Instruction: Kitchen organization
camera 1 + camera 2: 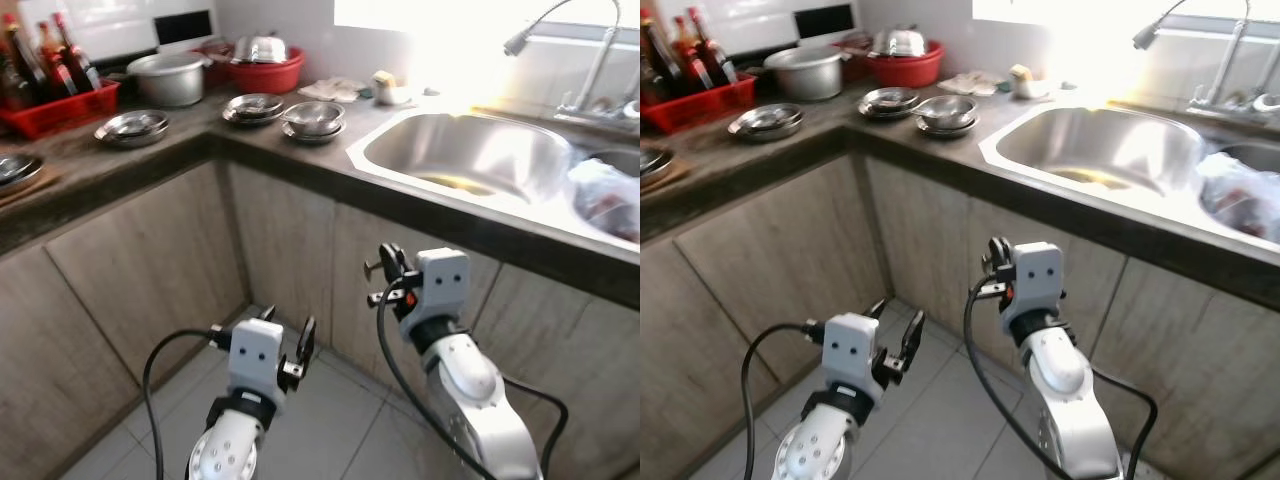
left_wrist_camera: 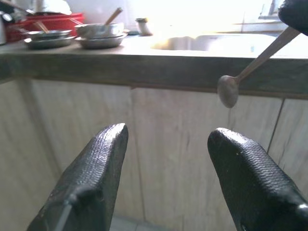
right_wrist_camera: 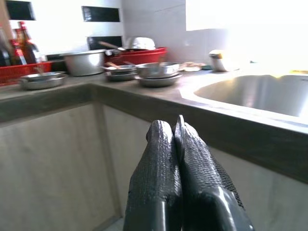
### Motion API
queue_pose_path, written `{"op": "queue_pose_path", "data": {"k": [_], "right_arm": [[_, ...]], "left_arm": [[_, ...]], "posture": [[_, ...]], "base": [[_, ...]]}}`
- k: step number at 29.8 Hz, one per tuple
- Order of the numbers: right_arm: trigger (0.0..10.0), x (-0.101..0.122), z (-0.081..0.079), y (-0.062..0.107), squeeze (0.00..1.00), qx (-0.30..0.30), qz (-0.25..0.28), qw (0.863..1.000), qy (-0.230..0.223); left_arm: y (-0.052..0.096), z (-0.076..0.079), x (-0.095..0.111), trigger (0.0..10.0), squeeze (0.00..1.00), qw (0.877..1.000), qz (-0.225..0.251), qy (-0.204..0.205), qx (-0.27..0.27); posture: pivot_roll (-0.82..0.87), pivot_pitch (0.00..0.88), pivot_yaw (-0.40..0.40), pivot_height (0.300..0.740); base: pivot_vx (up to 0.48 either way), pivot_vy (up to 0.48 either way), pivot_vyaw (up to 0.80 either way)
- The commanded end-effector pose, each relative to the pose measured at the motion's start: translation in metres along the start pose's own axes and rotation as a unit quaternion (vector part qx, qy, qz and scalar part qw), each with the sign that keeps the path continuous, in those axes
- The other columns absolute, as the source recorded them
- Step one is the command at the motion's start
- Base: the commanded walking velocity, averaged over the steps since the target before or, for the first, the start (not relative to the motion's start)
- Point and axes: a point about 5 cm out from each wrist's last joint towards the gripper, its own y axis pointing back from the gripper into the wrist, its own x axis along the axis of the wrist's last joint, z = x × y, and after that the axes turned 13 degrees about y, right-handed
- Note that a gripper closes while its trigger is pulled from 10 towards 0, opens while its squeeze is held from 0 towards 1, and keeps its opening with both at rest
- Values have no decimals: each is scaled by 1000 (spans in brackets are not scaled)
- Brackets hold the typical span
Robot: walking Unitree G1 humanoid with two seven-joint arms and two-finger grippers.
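My right gripper [image 1: 388, 272] hangs in front of the cabinet doors below the sink [image 1: 470, 150], shut on a small metal spoon [image 2: 228, 90]. The spoon's bowl sticks out to the side, below the counter edge. In the right wrist view the fingers [image 3: 163, 159] are pressed together. My left gripper [image 2: 168, 139] is lower, over the tiled floor, open and holding nothing. On the dark counter [image 1: 150, 160] sit stacked steel bowls [image 1: 313, 118], a second stack of bowls [image 1: 253, 106] and steel plates [image 1: 132, 127].
A steel pot [image 1: 170, 78] and a red basin [image 1: 265, 68] stand at the back. A red crate of bottles [image 1: 55, 100] is at far left. A faucet [image 1: 590, 50] rises behind the sink. A plastic bag [image 1: 605, 195] lies in the right basin. Cabinets form an inside corner.
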Motion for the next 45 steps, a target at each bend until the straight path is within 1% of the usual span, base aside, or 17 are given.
{"op": "queue_pose_path", "data": {"k": [1,7,11,17,23,29,33,39,45], "right_arm": [[10000,5,3,-3,0,-2,12,1000,2],[10000,14,4,-9,0,3,33,999,12],[10000,24,10,-19,0,-1,53,998,17],[10000,27,13,-24,0,-2,61,998,21],[10000,30,15,-27,0,-3,66,998,21],[10000,43,19,-33,0,-12,89,996,17],[10000,46,22,-37,0,-14,93,995,20],[10000,42,27,-41,0,-29,81,996,39],[10000,40,27,-43,0,-30,75,996,42]], "left_arm": [[0,2,1,10000,0,1000,0,-1,-3],[1,2,0,10000,0,1000,-1,-2,-5],[0,2,0,10000,0,1000,-1,-2,-6],[0,3,-1,10000,0,1000,0,-3,-7],[-1,2,-1,10000,0,1000,2,-3,-6],[-4,1,1,10000,0,1000,7,-3,-5],[-5,1,1,10000,0,1000,8,-4,-5],[-5,0,1,10000,0,1000,9,-4,-4],[-5,0,1,10000,0,1000,9,-3,-2]], "posture": [[35,47,-10,740],[36,41,-9,740],[36,36,-12,740],[38,22,-15,740],[37,13,-18,740],[33,12,-15,740],[30,14,-15,740],[30,22,-17,740],[32,27,-19,740]], "base": [[368,0,0],[372,0,0],[374,0,0],[372,0,0],[374,0,0],[383,0,0],[385,0,-745],[384,0,-800],[381,0,-667]]}}
